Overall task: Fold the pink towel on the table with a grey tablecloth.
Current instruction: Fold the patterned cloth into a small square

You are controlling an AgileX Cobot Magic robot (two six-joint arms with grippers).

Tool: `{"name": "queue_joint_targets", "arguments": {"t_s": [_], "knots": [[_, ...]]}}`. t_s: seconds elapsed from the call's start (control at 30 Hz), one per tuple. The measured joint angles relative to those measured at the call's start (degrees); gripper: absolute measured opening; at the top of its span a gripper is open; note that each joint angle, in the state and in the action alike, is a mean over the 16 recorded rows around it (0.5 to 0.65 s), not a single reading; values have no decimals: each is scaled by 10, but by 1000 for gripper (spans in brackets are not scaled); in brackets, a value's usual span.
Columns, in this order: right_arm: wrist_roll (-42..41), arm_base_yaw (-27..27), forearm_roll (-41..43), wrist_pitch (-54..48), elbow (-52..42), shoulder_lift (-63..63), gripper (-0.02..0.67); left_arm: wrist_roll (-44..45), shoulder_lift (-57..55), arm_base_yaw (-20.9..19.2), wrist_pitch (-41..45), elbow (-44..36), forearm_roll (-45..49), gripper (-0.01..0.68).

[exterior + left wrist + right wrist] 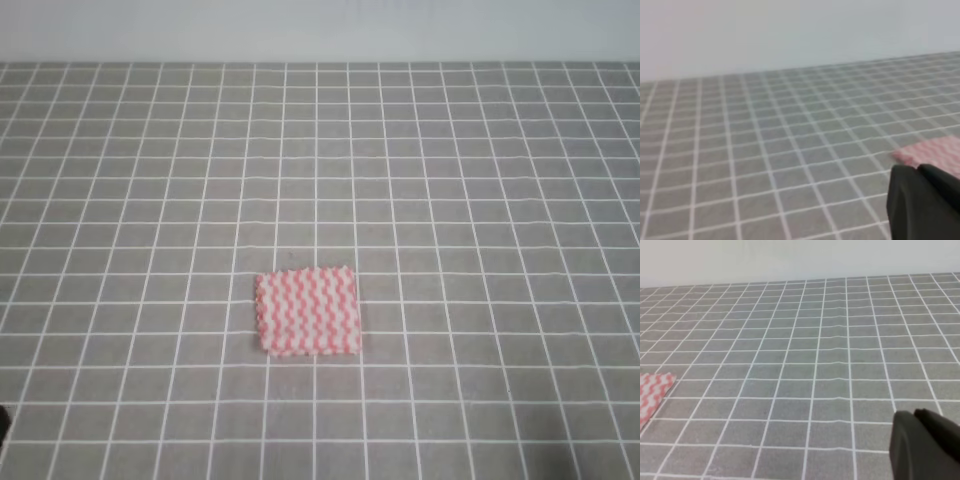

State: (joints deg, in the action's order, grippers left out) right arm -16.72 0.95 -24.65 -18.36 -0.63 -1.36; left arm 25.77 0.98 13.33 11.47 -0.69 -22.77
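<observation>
The pink towel (pixel 307 312) lies flat on the table with the grey tablecloth (pixel 450 180), a little left of centre and towards the front. It is a small rectangle with pink-and-white wavy stripes. Nothing touches it. It also shows at the right edge of the left wrist view (pixel 935 152) and at the left edge of the right wrist view (pixel 652 390). Only a dark part of my left gripper (pixel 922 205) and of my right gripper (pixel 925 445) shows, at the bottom right of each wrist view. Both are apart from the towel. The jaws are hidden.
The grey gridded cloth runs back to a pale wall (pixel 320 30). A dark sliver (pixel 3 422) shows at the bottom left edge of the high view.
</observation>
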Motion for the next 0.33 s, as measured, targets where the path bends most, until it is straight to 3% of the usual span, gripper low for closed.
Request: {"name": "queue_joint_targets", "arguments": {"t_s": [0.2, 0.33], "knots": [[0, 0, -1, -1, 1, 1, -17, -117, 3, -28, 27, -3, 118, -3], [0, 0, -1, -1, 1, 0, -17, -141, 5, -44, 44, -4, 141, -2]]}}
